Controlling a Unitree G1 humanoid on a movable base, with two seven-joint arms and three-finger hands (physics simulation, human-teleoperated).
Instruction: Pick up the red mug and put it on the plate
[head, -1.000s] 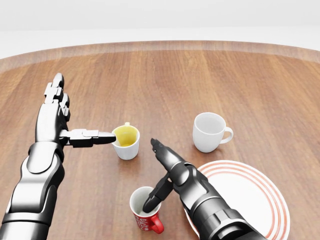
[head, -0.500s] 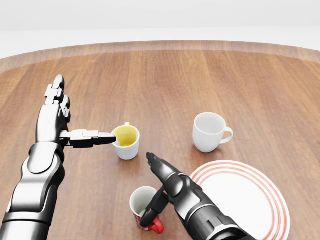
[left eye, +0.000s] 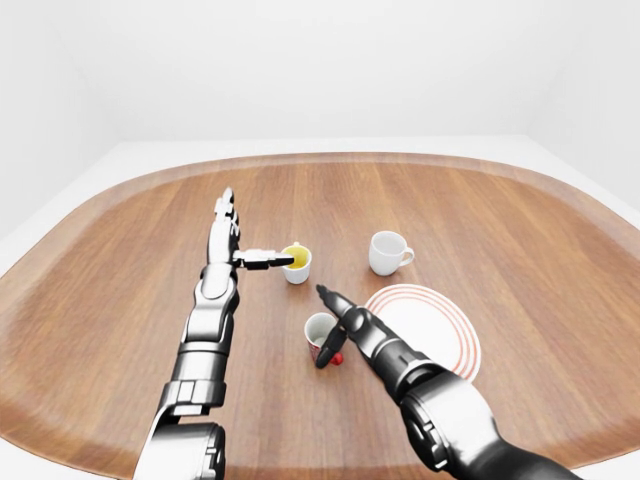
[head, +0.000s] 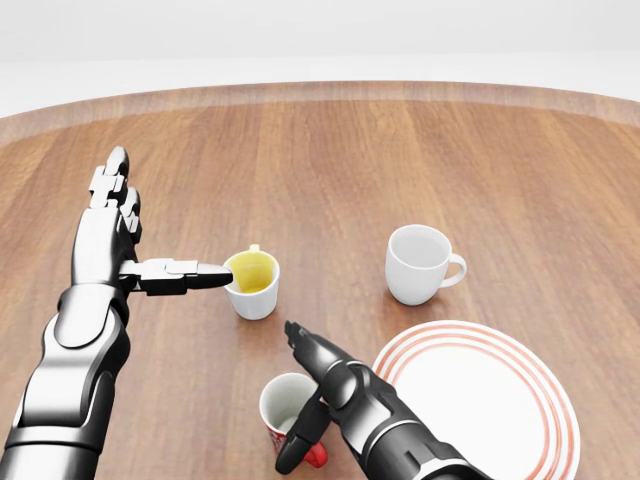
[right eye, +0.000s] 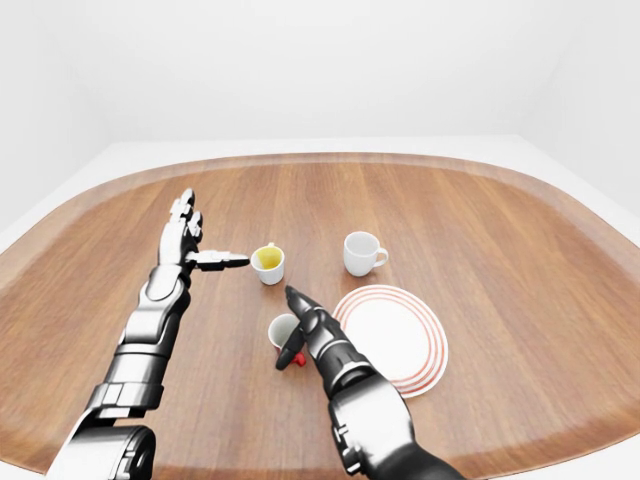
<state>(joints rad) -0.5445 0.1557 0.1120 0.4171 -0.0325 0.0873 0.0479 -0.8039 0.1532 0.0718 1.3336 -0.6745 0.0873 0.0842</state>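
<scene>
Red mug (head: 293, 419) stands upright on the wooden surface (head: 400, 160), just left of the plate (head: 480, 400) and not on it. Right hand (head: 318, 385) is at the mug, one finger hanging down over its rim, another pointing away; fingers spread, no closed grip evident. Left hand (head: 120, 240) is open, one finger pointing toward the yellow-lined cup (head: 252, 283) beyond the mug. White cup (head: 418, 263) stands above the plate. Judgement: grasp not secured; lift and placement remain.
</scene>
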